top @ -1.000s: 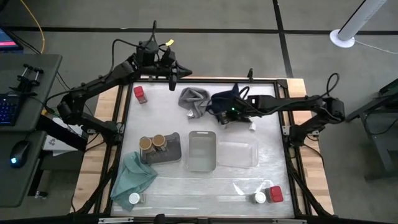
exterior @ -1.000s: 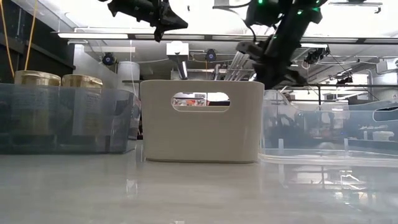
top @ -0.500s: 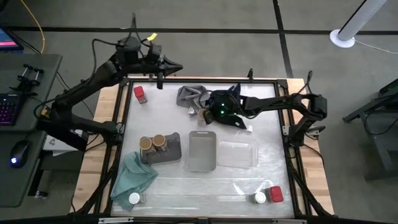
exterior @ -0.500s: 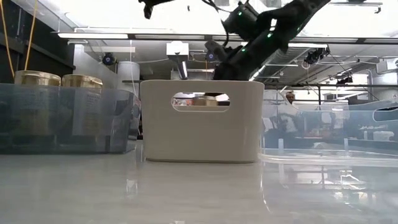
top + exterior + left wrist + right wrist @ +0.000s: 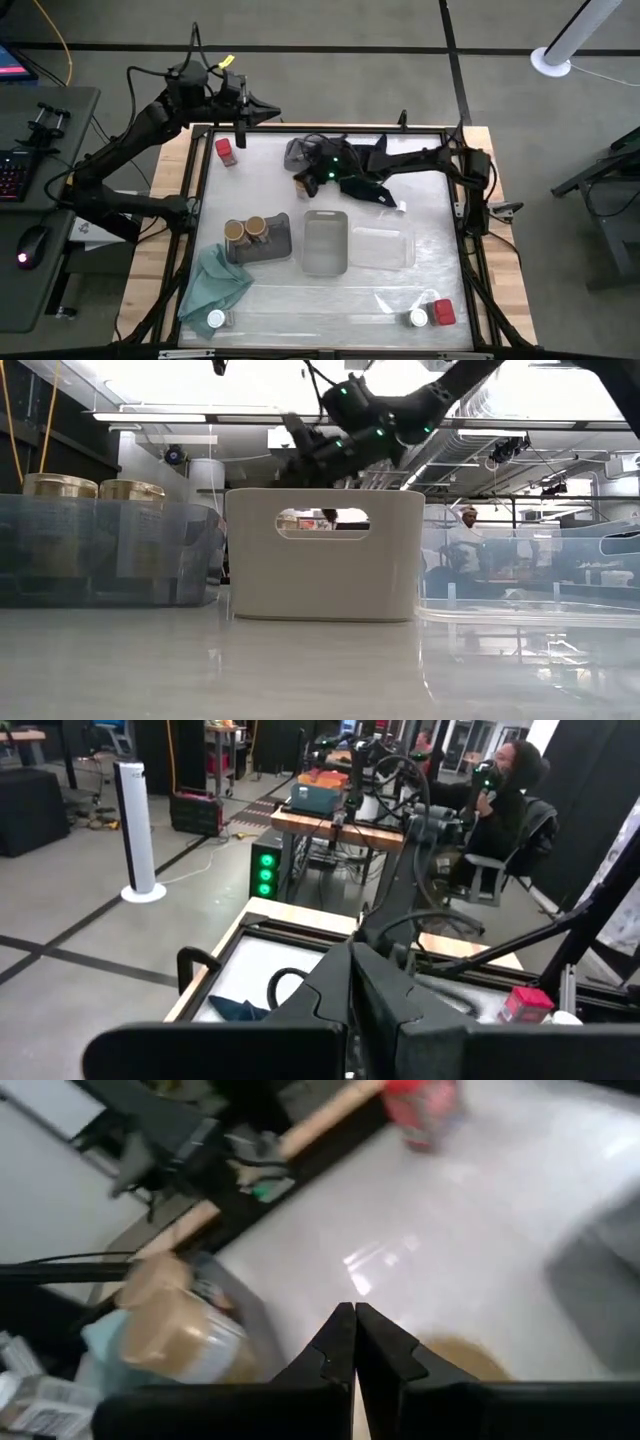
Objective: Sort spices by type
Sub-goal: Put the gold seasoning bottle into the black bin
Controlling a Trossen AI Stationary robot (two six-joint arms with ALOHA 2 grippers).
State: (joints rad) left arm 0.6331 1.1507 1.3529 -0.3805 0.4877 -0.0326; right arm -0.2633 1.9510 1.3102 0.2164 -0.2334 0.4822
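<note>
On the far left of the desk [image 5: 440,300], the left gripper [image 5: 266,111] hangs over the back edge with its fingers [image 5: 395,1010] pressed together and holding nothing. Just below it, near the back left corner, stands a red jar [image 5: 225,151]. Toward the front, a teal cloth [image 5: 216,282] lies crumpled, with a white-topped jar [image 5: 215,319] at its front tip. Beside the cloth a dark tray [image 5: 281,246] holds two tan-topped jars [image 5: 245,229], side by side; in the low view they stand upright behind the tray's clear wall [image 5: 190,550].

In the middle sits a beige bin [image 5: 324,241] with a cut-out handle [image 5: 322,520]. Behind it a grey cloth [image 5: 299,153] lies bunched, and the right gripper [image 5: 303,179] reaches across to its front edge, its fingers [image 5: 372,1350] closed together, no jar between them. It does not touch the cloth. A brown round top [image 5: 455,1358] shows just past the fingertips in the right wrist view.

Right of the bin lies a clear tray [image 5: 381,248]. At the front right corner a second white-topped jar [image 5: 418,318] stands beside a second red jar [image 5: 443,312].
</note>
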